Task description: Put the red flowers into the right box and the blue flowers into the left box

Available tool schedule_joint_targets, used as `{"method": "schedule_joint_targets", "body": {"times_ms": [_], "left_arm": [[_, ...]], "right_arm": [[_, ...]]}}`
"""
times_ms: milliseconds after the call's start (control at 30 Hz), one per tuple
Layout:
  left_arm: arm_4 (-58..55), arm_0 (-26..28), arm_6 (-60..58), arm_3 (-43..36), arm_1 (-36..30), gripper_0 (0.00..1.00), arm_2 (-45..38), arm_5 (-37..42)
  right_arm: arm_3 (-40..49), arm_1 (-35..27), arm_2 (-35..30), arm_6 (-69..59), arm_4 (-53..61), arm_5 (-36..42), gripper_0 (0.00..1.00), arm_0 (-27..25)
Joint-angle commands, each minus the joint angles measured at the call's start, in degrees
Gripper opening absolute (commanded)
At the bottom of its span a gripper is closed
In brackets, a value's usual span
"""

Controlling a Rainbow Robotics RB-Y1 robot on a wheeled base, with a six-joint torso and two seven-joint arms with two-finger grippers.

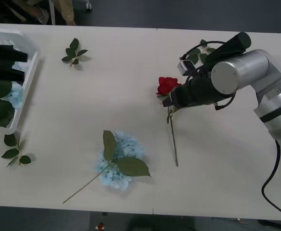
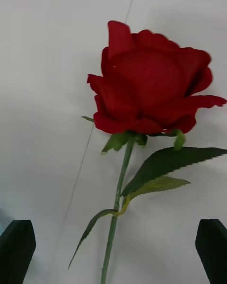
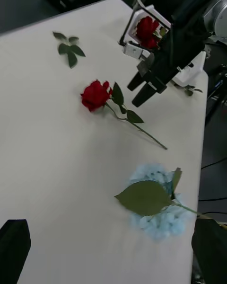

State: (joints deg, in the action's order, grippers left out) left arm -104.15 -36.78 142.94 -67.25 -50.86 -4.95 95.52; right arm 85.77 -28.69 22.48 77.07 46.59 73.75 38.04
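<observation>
Hovering gripper: the right gripper (image 1: 168, 100) hung just above a red rose (image 1: 167, 85) on the counter (image 1: 217, 163), fingers spread wide with nothing between them, one black fingertip (image 2: 17, 248) to each side of the stem.
Rose position: its head lay just ahead of the right gripper, the stem (image 1: 173, 144) passing beneath it and trailing back toward the robot.
Rose axis: long axis ran from head, pointing away from the robot, to stem tip, roughly in line with the gripper's reach.
Left gripper: the left gripper (image 3: 111, 251) was held over the left box (image 1: 27, 91), fingers apart and empty; a blue hydrangea (image 1: 116, 161) lay well off from it, on the counter between the two arms.
Right box: the right box (image 3: 189, 78), behind the right gripper, already held red blooms.
Risk one: I judged the thin stem might slip out if the fingers closed off-centre or too high.
Risk two: closing on a leaf (image 2: 172, 163) rather than the stem could let the rose swing or drop.
Risk three: descending too far might press the fingertips into the counter.
</observation>
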Motion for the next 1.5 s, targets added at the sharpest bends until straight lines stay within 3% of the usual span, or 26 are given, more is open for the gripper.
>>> {"method": "schedule_joint_targets", "body": {"times_ms": [33,133,300,633,833,967,1200,1367,1433,1500], "left_arm": [[8.7,1.3,-25.1,-11.8,3.1,1.0,3.6,-0.9],[14.0,1.3,-41.4,-19.8,5.5,1.0,7.4,-0.8],[13.1,1.1,-58.9,-23.4,9.7,1.0,12.9,-0.9],[20.1,-0.4,-72.4,-28.2,12.6,1.0,27.8,-0.6],[26.5,-2.9,-78.3,-30.6,12.3,1.0,33.2,6.3],[24.1,-4.3,-82.4,-31.0,12.3,1.0,36.6,7.2],[29.0,-4.7,-84.4,-31.9,13.7,1.0,43.0,6.3],[31.6,-4.2,-84.7,-29.4,16.2,1.0,45.4,5.9],[32.0,-4.2,-84.6,-28.0,16.9,0.79,45.7,5.4],[32.4,-4.2,-84.5,-27.4,17.3,0.67,45.9,4.8]], "right_arm": [[0.3,0.4,3.8,-3.2,-2.3,-2.2,1.0,1.9],[-1.8,1.2,5.5,-3.3,-2.7,-4.1,1.0,1.9],[-4.3,1.8,7.9,-3.4,-3.3,-7.3,1.0,1.9],[-8.6,2.8,10.4,-2.8,-3.7,-12.9,1.0,1.9],[-10.3,3.5,11.4,-2.0,-3.9,-14.9,0.93,1.9],[-11.7,4.0,12.0,-1.3,-4.1,-16.2,0.81,1.9],[-12.5,4.0,12.7,-0.3,-4.3,-16.9,0.3,1.9],[-13.2,4.0,12.7,0.8,-4.5,-16.9,0.05,1.9],[-13.3,4.0,12.7,1.3,-4.8,-16.9,0.0,1.9],[-13.3,3.8,12.7,1.7,-5.0,-16.9,0.0,1.9]]}}
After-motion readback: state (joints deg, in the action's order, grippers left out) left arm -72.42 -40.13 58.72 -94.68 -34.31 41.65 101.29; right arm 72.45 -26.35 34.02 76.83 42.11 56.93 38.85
